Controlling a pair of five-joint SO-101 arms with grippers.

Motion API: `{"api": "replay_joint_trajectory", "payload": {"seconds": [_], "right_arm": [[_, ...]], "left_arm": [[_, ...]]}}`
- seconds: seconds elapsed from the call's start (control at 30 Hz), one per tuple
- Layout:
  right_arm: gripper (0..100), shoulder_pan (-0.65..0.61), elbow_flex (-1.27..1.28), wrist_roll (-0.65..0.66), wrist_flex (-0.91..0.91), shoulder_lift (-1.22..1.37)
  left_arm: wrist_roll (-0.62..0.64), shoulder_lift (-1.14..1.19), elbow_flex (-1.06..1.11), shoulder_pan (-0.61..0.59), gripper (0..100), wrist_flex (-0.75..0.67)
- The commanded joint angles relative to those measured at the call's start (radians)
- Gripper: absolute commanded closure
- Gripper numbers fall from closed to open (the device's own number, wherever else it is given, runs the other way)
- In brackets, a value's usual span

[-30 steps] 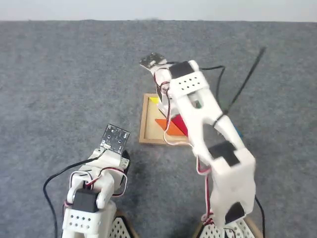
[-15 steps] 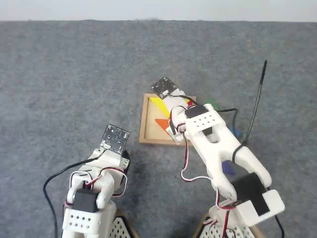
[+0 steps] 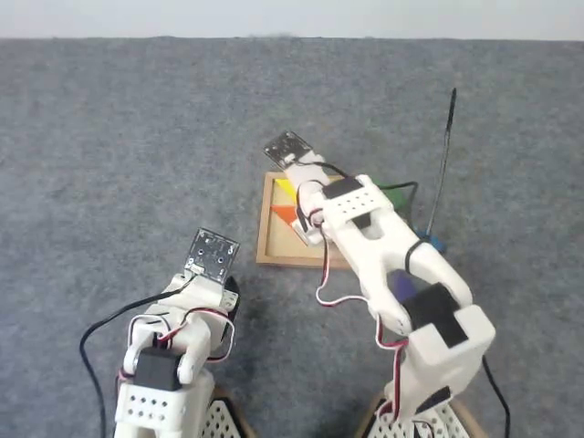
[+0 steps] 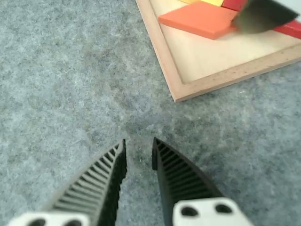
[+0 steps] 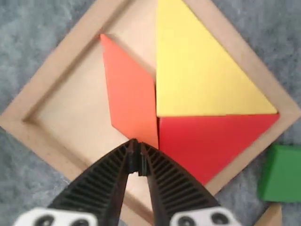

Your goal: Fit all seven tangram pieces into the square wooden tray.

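Tray (image 5: 49, 75) holding yellow triangle (image 5: 197, 75), red triangle (image 5: 207, 141), orange parallelogram (image 5: 129, 103). Right tool (image 5: 138, 150) shut, empty, tips at parallelogram's near corner by red seam, possibly touching; long axis running away toward far rim. Left tool (image 4: 138, 150) slightly parted, empty, over counter.

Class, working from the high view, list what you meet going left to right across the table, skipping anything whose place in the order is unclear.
In order: white left robot arm → square wooden tray → green tangram piece → thin black cable.
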Motion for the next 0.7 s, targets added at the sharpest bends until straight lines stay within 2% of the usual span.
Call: {"api": "replay_joint_trajectory", "payload": {"seconds": [0.0,0.17,0.37,0.5,0.67], "right_arm": [[98.3,-0.05,-0.051,-0.012,0.016,0.039],[98.3,-0.077,-0.1,-0.069,0.016,0.044],[98.3,-0.101,-0.114,-0.074,0.019,0.025],[98.3,-0.039,-0.101,-0.078,0.041,-0.084],[98.3,0.008,-0.025,-0.101,-0.067,-0.14]], "left_arm": [[0.006,0.002,-0.007,0.002,91,-0.003],[0.006,0.002,-0.007,0.002,91,-0.003],[0.006,0.002,-0.007,0.002,91,-0.003],[0.006,0.002,-0.007,0.002,91,-0.003],[0.006,0.002,-0.007,0.002,91,-0.003]]}}
